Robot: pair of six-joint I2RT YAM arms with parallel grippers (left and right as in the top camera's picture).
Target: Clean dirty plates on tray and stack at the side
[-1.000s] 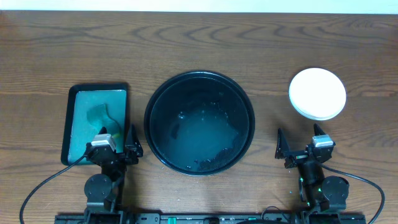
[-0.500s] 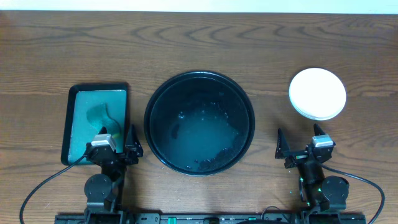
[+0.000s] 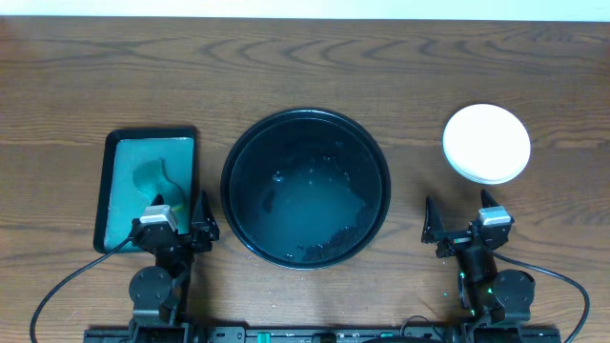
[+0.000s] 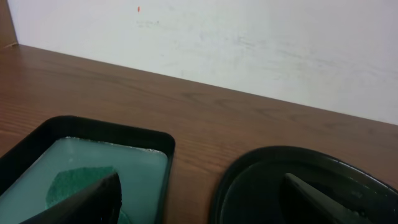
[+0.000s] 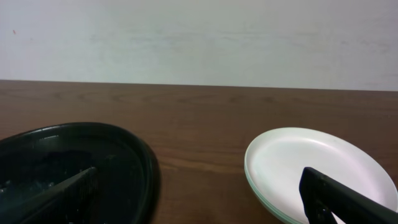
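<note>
The left gripper (image 3: 179,213) and right gripper (image 3: 459,217) sat with jaws apart, empty. The plates (image 3: 486,143), stacked white on top, stood on the surface (image 3: 305,67) just ahead of the right gripper; the tray (image 3: 226,181) lay ahead, between both grippers.

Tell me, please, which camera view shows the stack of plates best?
The overhead view: the plates appear whole, right of the tray. The right wrist view shows them closer, with stacked rims, but its pincer finger covers part. The left wrist view misses them.
</note>
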